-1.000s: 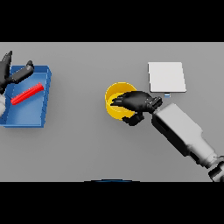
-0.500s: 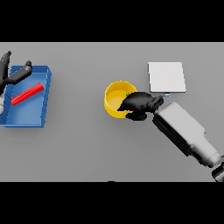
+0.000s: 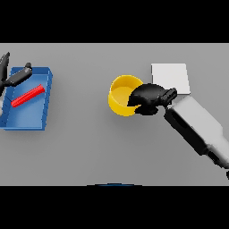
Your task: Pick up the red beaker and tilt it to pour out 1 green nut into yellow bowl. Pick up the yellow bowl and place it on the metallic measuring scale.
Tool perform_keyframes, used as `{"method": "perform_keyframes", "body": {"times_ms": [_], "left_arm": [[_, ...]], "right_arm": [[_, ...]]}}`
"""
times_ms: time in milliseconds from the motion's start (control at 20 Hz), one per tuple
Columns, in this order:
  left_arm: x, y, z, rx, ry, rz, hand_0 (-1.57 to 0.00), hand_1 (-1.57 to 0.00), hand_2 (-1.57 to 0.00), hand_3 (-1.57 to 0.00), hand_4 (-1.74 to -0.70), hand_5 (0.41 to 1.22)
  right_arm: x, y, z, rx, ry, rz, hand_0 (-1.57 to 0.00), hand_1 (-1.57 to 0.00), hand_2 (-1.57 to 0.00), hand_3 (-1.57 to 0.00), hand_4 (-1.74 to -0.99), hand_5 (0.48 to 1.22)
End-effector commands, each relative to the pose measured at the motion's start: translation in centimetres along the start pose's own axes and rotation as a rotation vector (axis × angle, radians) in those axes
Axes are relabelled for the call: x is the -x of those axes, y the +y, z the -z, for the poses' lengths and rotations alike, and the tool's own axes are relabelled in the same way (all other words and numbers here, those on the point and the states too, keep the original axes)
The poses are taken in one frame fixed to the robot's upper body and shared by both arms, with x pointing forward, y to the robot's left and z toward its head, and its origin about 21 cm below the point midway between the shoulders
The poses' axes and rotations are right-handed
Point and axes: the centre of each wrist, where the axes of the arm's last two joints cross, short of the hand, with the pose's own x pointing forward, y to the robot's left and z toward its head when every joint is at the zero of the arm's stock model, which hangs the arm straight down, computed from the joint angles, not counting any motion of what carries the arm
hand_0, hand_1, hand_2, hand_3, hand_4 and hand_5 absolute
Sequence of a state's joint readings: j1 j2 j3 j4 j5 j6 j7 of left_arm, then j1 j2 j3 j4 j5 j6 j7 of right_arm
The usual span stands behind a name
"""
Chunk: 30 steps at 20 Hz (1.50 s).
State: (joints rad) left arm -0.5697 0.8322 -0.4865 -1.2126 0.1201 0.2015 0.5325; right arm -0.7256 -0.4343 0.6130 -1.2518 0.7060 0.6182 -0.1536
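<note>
The right robot hand (image 3: 150,98) is clenched over the right rim of the bowl (image 3: 120,95), its dark fingers curled round the edge nearest the scale (image 3: 172,76). Against the view of a second ago, the bowl has shifted a little up and toward the scale, and it now shows more of its inner wall, as though its gripped side has been raised; the robot hand has moved with it. This suggests that the pouring step is over and that the second step, carrying the bowl to the scale, is just under way. The bowl is yellow and round, with a paler floor; no green nut can be made out inside it. It lies just left of the scale, a flat pale square on the grey worktop (image 3: 89,152), and whether the bowl is clear of the worktop cannot be told. Farther out, the left robot hand (image 3: 11,77) shows at the left edge over the corner of a blue tray (image 3: 42,80), fingers spread and holding nothing, much as it was before. In the tray lies a slim red thing (image 3: 27,96), set on a slant, which looks more like a bar than a beaker.
</note>
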Motion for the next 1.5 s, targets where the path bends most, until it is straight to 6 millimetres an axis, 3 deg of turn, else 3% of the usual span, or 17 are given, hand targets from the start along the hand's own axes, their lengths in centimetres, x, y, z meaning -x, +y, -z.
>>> {"method": "perform_keyframes", "body": {"times_ms": [0, 150, 450, 600, 900, 1200, 1450], "left_arm": [[0.1, 0.2, 0.0, 0.003, -0.002, 0.004, 0.0, 0.0, 0.0, 0.0, -0.8, 0.719], [-0.3, -0.2, 0.0, 0.015, -0.008, -0.001, 0.0, 0.0, 0.0, 0.0, -0.8, 0.722], [-0.3, 0.1, -0.2, 0.003, -0.013, 0.0, 0.0, 0.0, 0.0, 0.0, -0.8, 0.723], [0.0, 0.6, -0.3, -0.005, -0.01, -0.008, 0.0, 0.0, 0.0, 0.0, -0.81, 0.741], [-0.8, 0.3, -1.3, -0.007, 0.006, 0.0, 0.0, 0.0, 0.0, 0.0, -0.81, 0.743], [-0.4, 0.5, -1.3, -0.013, 0.027, 0.007, 0.0, 0.0, 0.0, 0.0, -0.83, 0.774], [-0.2, 0.5, -1.1, -0.008, 0.047, 0.005, 0.0, 0.0, 0.0, 0.0, -0.82, 0.756]], "right_arm": [[-0.1, -0.4, -0.4, 0.005, 0.016, -0.004, -1.56, -1.55, -1.52, -1.36, -1.73, 1.217], [0.0, -2.3, -2.0, 0.042, 0.057, -0.026, -1.56, -1.56, -1.54, -1.31, -1.724, 1.219], [-0.5, -3.2, -3.8, 0.076, 0.084, -0.034, -1.57, -1.57, -1.56, -1.24, -1.719, 1.22], [0.9, -4.3, -4.8, 0.113, 0.148, -0.055, -1.57, -1.57, -1.57, -1.33, -1.72, 1.221], [5.4, -4.8, -5.9, 0.173, 0.29, 0.002, -1.57, -1.57, -1.57, -1.22, -1.72, 1.221], [9.2, -3.6, -6.5, 0.183, 0.383, 0.073, -1.57, -1.57, -1.57, -1.17, -1.72, 1.221], [12.0, -1.7, -5.1, 0.186, 0.451, 0.113, -1.57, -1.57, -1.57, -1.31, -1.723, 1.221]]}}
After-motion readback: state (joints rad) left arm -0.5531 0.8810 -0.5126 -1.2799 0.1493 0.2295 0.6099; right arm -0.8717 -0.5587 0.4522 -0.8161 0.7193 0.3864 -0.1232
